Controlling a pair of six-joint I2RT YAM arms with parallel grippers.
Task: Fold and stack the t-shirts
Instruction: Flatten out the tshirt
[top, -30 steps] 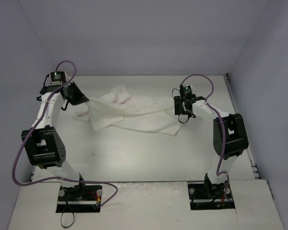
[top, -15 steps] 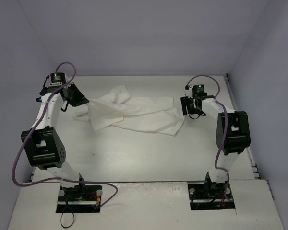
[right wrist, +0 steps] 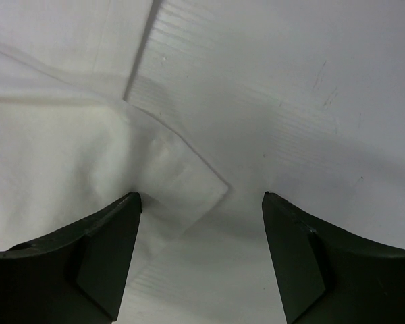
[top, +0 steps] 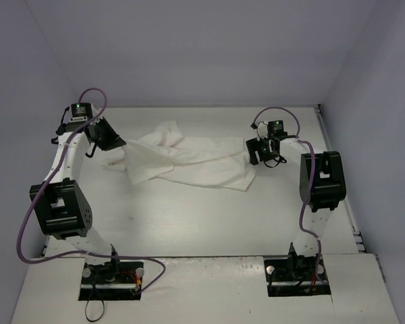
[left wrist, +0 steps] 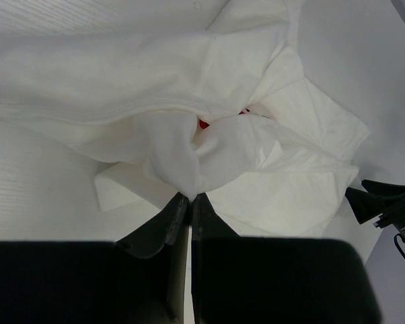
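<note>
A white t-shirt (top: 189, 162) lies crumpled and stretched across the far middle of the table. My left gripper (top: 118, 143) is shut on the shirt's left end; in the left wrist view the jaws are pressed together on a bunched fold (left wrist: 187, 196) of the t-shirt (left wrist: 189, 88), with a small red spot showing among the folds. My right gripper (top: 256, 154) is open just above the shirt's right edge. In the right wrist view a corner of the t-shirt (right wrist: 182, 182) lies between the spread fingers (right wrist: 108, 250), untouched.
The white table (top: 209, 216) is bounded by grey walls at the back and both sides. The arm bases stand at the near edge. The right gripper shows in the left wrist view (left wrist: 385, 202) at the far right.
My right gripper swung out to the right away from the shirt, then came back left to its right edge. The shirt's right end shifted slightly. The left arm stayed still.
</note>
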